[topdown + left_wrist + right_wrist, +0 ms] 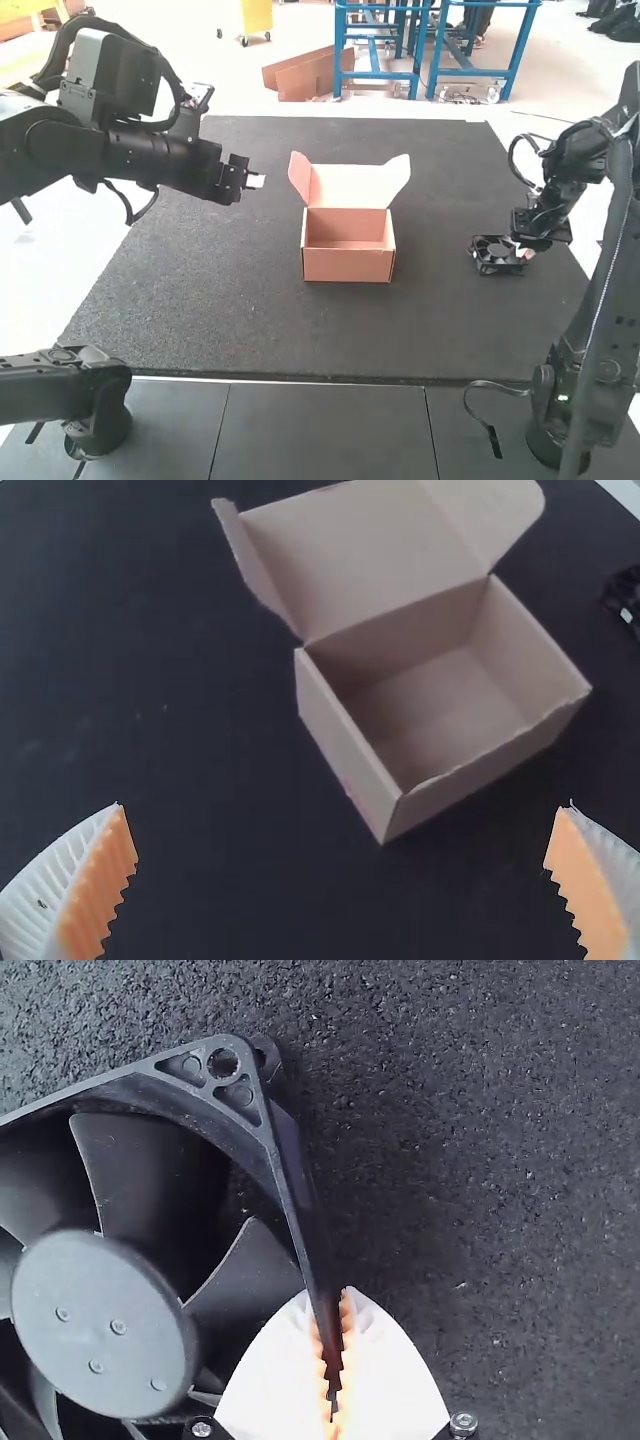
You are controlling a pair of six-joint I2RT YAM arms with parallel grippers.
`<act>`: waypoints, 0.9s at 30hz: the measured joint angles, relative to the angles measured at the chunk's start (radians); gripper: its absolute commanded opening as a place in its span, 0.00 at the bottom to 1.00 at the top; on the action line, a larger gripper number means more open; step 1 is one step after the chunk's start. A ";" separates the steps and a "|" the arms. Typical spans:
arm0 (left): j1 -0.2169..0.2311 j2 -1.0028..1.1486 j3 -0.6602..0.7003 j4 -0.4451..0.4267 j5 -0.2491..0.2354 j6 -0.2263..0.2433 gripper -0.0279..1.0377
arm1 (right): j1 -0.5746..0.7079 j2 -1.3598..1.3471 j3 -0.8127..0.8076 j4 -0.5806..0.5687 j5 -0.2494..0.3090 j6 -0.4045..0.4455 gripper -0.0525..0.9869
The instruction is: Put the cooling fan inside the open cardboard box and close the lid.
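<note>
While my right gripper (pixel 522 250) pinches one side wall of the cooling fan (pixel 495 256), its white fingers (pixel 385 1380) press their orange pads tight on that thin edge. The fan (pixel 130 1290) is black, with a square frame, mounting holes at the corner, broad curved blades and a round hub marked with small dots. It sits on the mat near the right edge, well apart from the cardboard box (pixel 347 262).

The mat (pixel 200 290) is black and coarse-grained, covering the table.

The box (pixel 345 770) stands near the mat's middle, its lid (pixel 350 183) folded up at the back, side tabs flared. Inside I see bare cardboard floor and walls.

My left gripper (pixel 252 181) hangs above the mat left of the box, ribbed fingers (pixel 95 885) spread wide apart.
</note>
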 measured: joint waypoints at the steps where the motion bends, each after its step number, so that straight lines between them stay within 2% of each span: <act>1: 0.000 0.000 0.000 0.000 0.000 0.000 0.93 | 0.000 0.000 0.000 -0.002 -0.005 0.010 0.03; 8: 0.000 0.000 -0.002 0.010 0.000 0.000 0.93 | -0.004 -0.068 0.018 -0.082 -0.065 0.066 0.03; 13: 0.000 0.000 -0.024 0.013 0.000 0.000 0.93 | -0.003 -0.238 0.060 -0.137 -0.107 0.092 0.04; 20: 0.000 -0.001 -0.068 0.021 0.000 0.000 0.93 | -0.003 -0.465 0.070 -0.272 -0.141 0.127 0.04; 27: 0.000 -0.013 -0.104 0.039 -0.008 0.000 0.93 | 0.044 -0.629 0.067 -0.304 -0.189 0.224 0.04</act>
